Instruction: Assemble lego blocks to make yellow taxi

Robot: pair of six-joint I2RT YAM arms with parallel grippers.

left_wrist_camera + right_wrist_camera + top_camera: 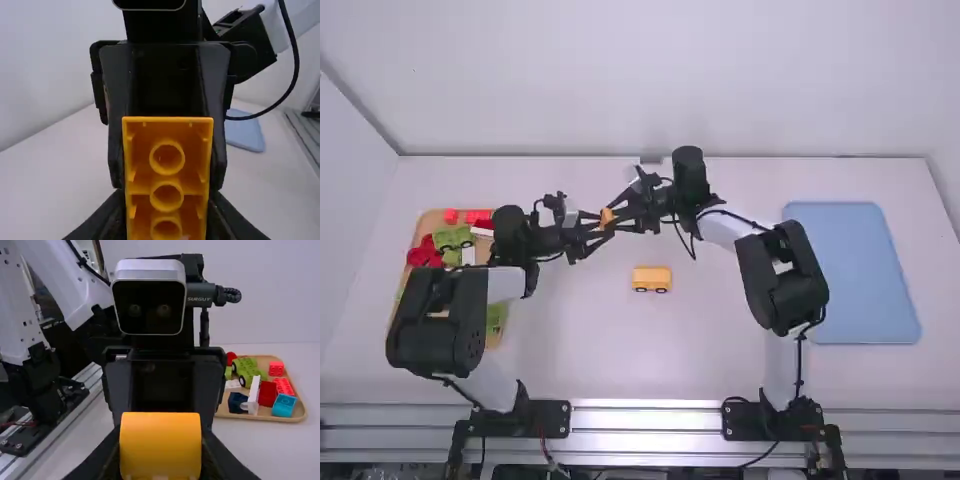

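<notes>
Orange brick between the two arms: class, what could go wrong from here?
The left end effector and right end effector both hold the orange brick aloft, so a mistimed release could drop it. Uneven pulling could twist it. Its hollow underside faces sideways, so unless turned, it may not seat on the yellow wheeled piece.

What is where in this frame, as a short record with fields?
held block: yellow block, off the table
left tool: left tool, shut on the block
right tool: right tool, shut on the block
table middle: yellow toy car on wheels
left side: wooden tray with green, red, white and blue pieces
right side: blue mat
stage: block not yet on car
</notes>
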